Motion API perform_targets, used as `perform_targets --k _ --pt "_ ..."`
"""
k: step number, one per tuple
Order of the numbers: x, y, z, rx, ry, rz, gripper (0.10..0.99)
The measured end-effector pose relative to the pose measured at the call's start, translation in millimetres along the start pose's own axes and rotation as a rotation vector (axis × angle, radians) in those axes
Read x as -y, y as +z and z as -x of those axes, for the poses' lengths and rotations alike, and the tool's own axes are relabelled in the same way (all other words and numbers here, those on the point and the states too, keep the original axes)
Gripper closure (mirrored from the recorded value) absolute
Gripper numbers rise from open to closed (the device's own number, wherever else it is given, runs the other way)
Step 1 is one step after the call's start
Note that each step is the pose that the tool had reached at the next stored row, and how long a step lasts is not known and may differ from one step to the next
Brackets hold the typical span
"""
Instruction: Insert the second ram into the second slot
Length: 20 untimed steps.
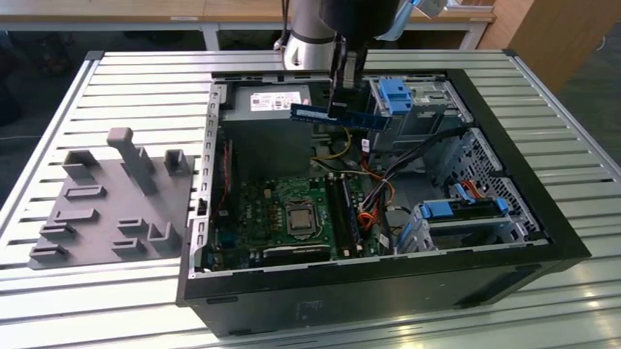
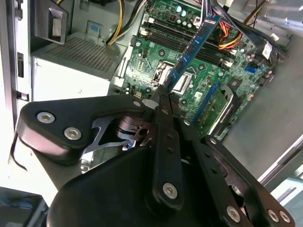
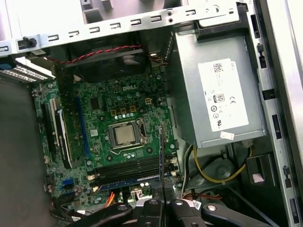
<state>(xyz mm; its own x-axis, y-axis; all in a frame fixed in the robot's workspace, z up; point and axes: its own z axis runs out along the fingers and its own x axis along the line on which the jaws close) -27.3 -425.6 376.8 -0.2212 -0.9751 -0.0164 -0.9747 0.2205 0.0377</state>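
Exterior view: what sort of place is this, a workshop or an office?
Probably a robotics lab bench: an open desktop computer case lies on a slatted metal table, a grey fixture plate beside it, and the gripper holds a blue RAM stick over the open case.

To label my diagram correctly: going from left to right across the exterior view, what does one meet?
Grey plastic tray → memory stick gripped by the hand → lower blue drive bracket.
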Motion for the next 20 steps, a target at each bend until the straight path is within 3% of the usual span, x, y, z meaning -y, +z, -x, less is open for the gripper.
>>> perform_targets --k 5,20 --pt "0.0 0.2 0.0 0.0018 0.049 -0.001 0.965" --pt "0.1 0.5 -0.4 0.0042 0.111 -0.002 0.965"
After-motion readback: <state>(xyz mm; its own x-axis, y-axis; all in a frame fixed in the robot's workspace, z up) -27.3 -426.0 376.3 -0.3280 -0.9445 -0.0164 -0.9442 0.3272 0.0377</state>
